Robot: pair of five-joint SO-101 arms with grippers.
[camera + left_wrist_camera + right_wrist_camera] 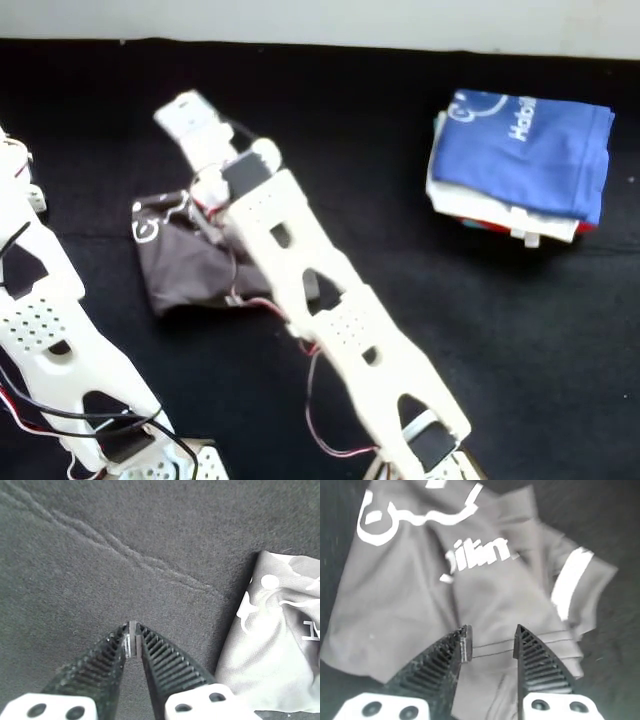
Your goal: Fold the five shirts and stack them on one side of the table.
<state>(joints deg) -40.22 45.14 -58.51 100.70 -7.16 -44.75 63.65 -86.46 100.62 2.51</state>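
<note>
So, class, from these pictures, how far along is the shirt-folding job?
Done: a stack of folded shirts, blue on top with white and red edges beneath, sits at one side of the table. In hand: the right pincer is open over the rumpled grey shirt. Left: folding it and adding it to the stack.

White, cut-out left arm (pixel 50 330) and right arm (pixel 330 300) trail red and black cables (pixel 70 412); ribbed black fingers (pixel 537 665).

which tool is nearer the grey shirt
Right. The right tool sits open directly over the grey shirt; the left tool is shut above the black table cover, with the shirt off to one side.
</note>
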